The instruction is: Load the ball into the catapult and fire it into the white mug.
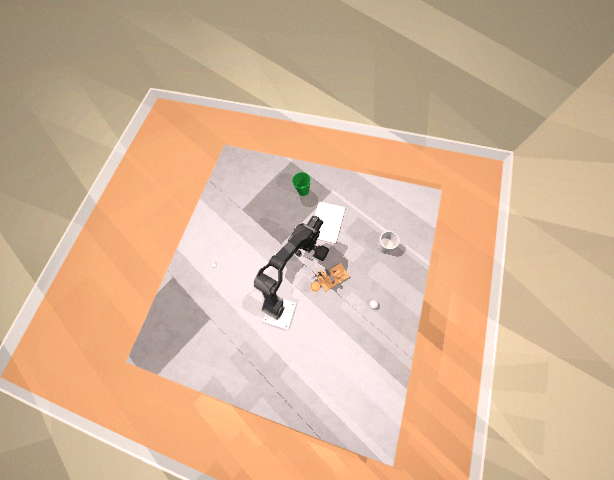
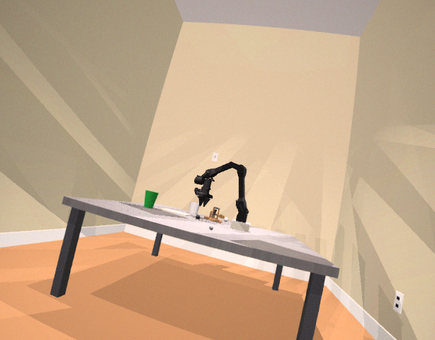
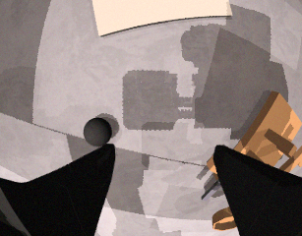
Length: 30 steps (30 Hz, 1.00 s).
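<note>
My gripper (image 1: 318, 252) (image 2: 204, 201) (image 3: 165, 152) is open and empty, hanging above the table between the catapult and the paper sheet. The orange wooden catapult (image 1: 330, 281) (image 2: 210, 214) (image 3: 269, 134) stands on the table to the right of the fingers in the wrist view. A small dark ball (image 3: 98, 132) (image 2: 198, 217) lies on the table by the left fingertip in the wrist view. The white mug (image 1: 388, 240) (image 2: 193, 207) stands upright, away from the catapult. A white ball (image 1: 373, 304) (image 2: 210, 227) lies apart from the catapult.
A green cup (image 1: 301, 183) (image 2: 150, 199) stands at the far side. A white paper sheet (image 1: 331, 220) lies flat near the gripper. Another small white ball (image 1: 213, 264) lies left of the arm base (image 1: 276, 310). The table (image 2: 276, 252) has open edges.
</note>
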Each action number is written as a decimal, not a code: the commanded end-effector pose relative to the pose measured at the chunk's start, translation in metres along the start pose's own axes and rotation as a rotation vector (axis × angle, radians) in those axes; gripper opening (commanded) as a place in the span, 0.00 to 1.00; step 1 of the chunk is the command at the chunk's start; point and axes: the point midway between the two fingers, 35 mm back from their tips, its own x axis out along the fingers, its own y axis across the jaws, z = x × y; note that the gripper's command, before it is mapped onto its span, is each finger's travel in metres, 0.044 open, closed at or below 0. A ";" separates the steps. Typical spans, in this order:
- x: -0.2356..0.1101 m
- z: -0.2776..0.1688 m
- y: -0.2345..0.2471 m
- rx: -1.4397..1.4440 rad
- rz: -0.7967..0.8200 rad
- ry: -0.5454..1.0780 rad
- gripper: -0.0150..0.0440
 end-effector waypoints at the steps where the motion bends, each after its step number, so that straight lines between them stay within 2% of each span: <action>1: 0.020 -0.015 0.044 -0.147 0.010 0.011 0.76; 5: 0.030 -0.024 0.066 -0.220 0.015 0.015 0.76; 13: 0.031 -0.020 0.066 -0.220 0.015 0.014 0.76; 16: 0.044 -0.020 0.067 -0.220 0.015 0.014 0.76; 30: 0.060 -0.020 0.067 -0.220 0.015 0.014 0.76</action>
